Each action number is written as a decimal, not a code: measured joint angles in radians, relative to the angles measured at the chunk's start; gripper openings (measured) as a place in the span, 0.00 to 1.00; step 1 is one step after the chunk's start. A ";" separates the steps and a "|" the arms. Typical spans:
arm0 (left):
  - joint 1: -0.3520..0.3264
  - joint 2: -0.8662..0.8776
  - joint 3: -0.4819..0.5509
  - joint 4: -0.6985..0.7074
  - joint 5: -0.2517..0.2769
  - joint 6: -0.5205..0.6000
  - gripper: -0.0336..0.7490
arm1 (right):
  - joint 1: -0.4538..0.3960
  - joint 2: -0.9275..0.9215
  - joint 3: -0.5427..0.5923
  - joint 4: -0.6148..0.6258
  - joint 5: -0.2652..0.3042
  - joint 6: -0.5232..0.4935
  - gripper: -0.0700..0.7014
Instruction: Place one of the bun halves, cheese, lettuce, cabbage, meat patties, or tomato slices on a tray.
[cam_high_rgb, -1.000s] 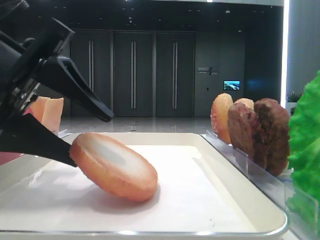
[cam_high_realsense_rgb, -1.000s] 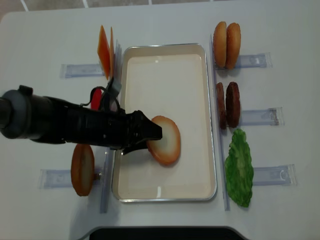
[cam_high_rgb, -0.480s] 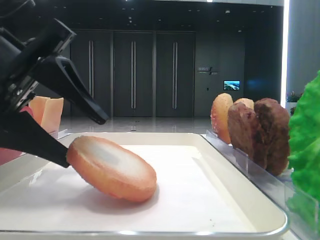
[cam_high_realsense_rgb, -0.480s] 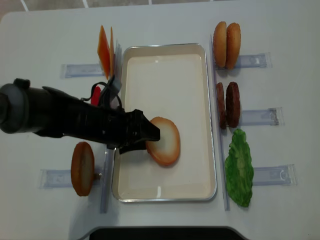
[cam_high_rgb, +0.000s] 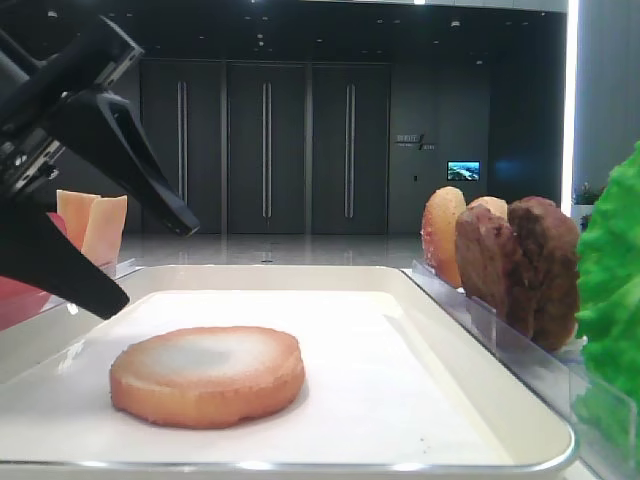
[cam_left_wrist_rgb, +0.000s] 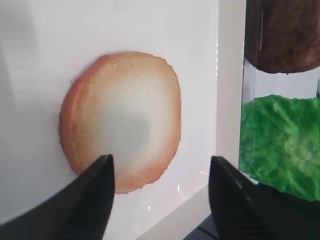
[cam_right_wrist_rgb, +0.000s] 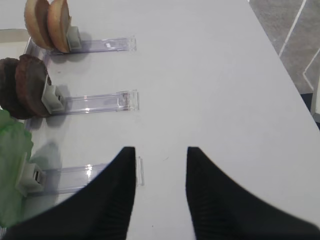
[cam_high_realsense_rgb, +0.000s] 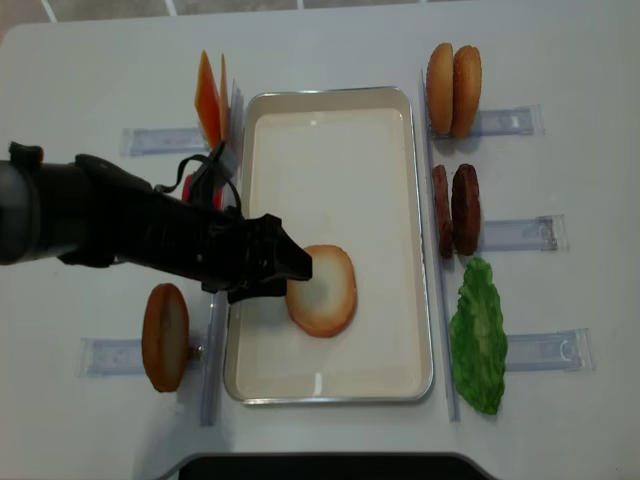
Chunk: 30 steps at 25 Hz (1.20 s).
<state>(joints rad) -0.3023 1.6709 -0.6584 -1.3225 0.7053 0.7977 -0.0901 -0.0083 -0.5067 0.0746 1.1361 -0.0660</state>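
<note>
Fingers of your left gripper (cam_high_realsense_rgb: 297, 265) stand apart and empty, tips just off the bun half (cam_high_realsense_rgb: 321, 290), which lies flat, pale cut face up, on the tray (cam_high_realsense_rgb: 400, 350) nearer its front rim. Your right gripper (cam_right_wrist_rgb: 161, 159) also hangs spread over bare white table (cam_right_wrist_rgb: 210, 75). Clear racks holding upright meat patties (cam_high_realsense_rgb: 456, 209) and frilly lettuce (cam_high_realsense_rgb: 478, 335) crowd the tray's right rim.
</note>
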 joint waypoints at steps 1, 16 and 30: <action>0.000 -0.003 -0.002 0.008 0.000 -0.011 0.63 | 0.000 0.000 0.000 0.000 0.000 0.000 0.40; 0.000 -0.137 -0.173 0.352 0.078 -0.357 0.63 | 0.000 0.000 0.000 0.000 0.000 0.000 0.40; 0.027 -0.292 -0.416 1.316 0.505 -0.907 0.62 | 0.000 0.000 0.000 0.000 0.000 0.000 0.40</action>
<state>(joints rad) -0.2754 1.3789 -1.0748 -0.0060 1.2100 -0.1091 -0.0901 -0.0083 -0.5067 0.0746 1.1361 -0.0660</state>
